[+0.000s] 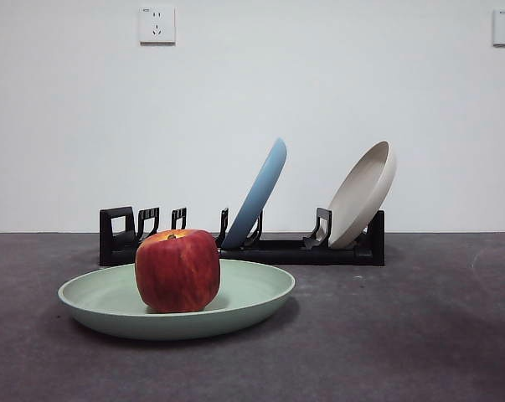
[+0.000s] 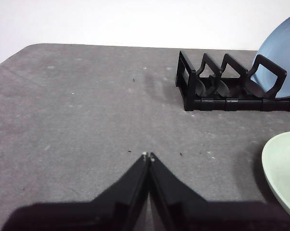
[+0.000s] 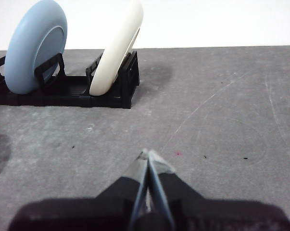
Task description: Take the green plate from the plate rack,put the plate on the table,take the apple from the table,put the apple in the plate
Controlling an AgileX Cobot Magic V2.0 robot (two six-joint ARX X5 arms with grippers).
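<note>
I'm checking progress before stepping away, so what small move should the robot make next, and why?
Probably none beyond keeping both arms parked. The apple already sits in the green plate on the table, in front of the plate rack. The left gripper and right gripper are shut and hold nothing.

Left gripper (image 2: 148,155) over bare table (image 2: 87,110), jaws closed tip to tip, holding nothing. Plate rack (image 2: 221,89) beyond, near table's far edge, black, its end slots vacant. Blue plate (image 2: 282,60) stands tilted in one rack slot, partly cut by picture edge. Green plate (image 2: 284,168) lies flat on table, only rim portion visible, apart from rack and from gripper.
</note>
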